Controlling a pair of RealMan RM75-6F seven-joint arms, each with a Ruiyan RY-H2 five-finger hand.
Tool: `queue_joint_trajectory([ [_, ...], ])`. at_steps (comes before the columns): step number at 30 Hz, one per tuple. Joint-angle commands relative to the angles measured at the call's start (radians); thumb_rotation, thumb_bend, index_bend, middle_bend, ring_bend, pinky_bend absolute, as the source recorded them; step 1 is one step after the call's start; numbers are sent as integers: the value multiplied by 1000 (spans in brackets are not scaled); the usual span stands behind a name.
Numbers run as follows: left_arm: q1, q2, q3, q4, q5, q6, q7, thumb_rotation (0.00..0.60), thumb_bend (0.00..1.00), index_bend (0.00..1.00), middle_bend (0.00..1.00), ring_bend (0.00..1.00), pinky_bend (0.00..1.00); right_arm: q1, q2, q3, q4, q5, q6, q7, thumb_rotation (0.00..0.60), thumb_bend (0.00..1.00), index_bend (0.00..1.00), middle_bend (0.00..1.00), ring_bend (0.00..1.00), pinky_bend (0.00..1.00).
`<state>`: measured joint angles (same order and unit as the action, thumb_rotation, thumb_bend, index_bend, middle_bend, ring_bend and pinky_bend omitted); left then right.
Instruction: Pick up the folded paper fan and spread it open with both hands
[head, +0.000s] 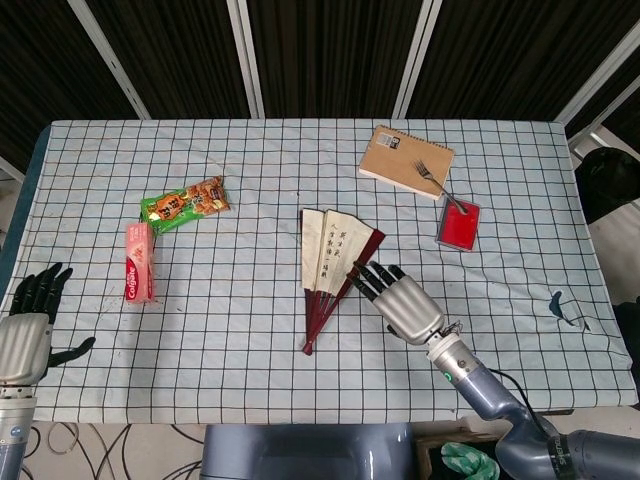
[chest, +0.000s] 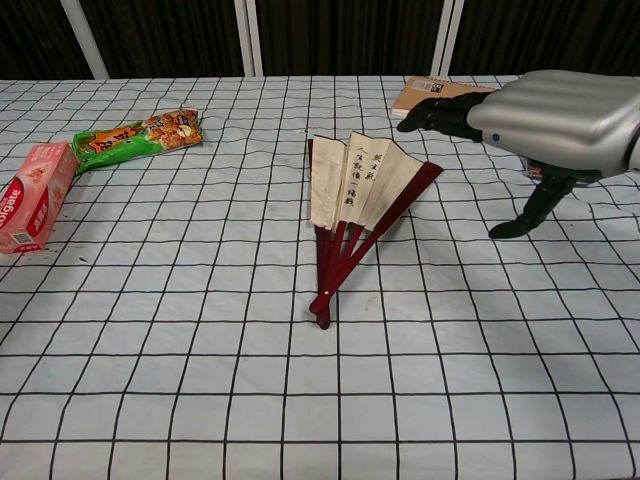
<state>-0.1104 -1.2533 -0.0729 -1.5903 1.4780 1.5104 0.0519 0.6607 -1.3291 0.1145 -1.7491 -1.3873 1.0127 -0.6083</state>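
The paper fan (head: 330, 268) (chest: 355, 205) lies on the checked tablecloth near the table's middle. It is partly spread, with cream leaves, dark red ribs and its pivot toward the front edge. My right hand (head: 400, 303) (chest: 545, 115) hovers just right of the fan, empty, palm down. Its dark fingers are stretched toward the red outer rib; I cannot tell whether they touch it. My left hand (head: 30, 325) stays at the table's front left corner with fingers apart, holding nothing; the chest view does not show it.
A pink toothpaste box (head: 138, 262) and a green snack packet (head: 184, 204) lie to the left. A brown notebook (head: 405, 160) with a fork (head: 438, 183) and a red box (head: 459, 224) sit at the back right.
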Motion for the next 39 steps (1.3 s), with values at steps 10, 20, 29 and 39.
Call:
queue_joint_trajectory([
  [10, -2, -1, -6, 0, -12, -5, 6, 600, 20, 0, 0, 0, 0, 55, -79, 9, 85, 28, -57, -1, 600, 149, 127, 726, 767, 712],
  [20, -5, -2, -16, 5, -32, -14, 8, 600, 20, 0, 0, 0, 0, 120, -179, 4, 186, 49, -135, -3, 600, 229, 287, 928, 958, 890],
  [29, -7, -3, -22, 9, -44, -18, 10, 600, 20, 0, 0, 0, 0, 163, -262, 17, 263, 81, -167, -6, 600, 239, 314, 928, 957, 890],
  [39, -9, -3, -25, 11, -51, -23, 12, 600, 20, 0, 0, 0, 0, 179, -291, 17, 309, 114, -171, -13, 600, 240, 358, 928, 957, 890],
])
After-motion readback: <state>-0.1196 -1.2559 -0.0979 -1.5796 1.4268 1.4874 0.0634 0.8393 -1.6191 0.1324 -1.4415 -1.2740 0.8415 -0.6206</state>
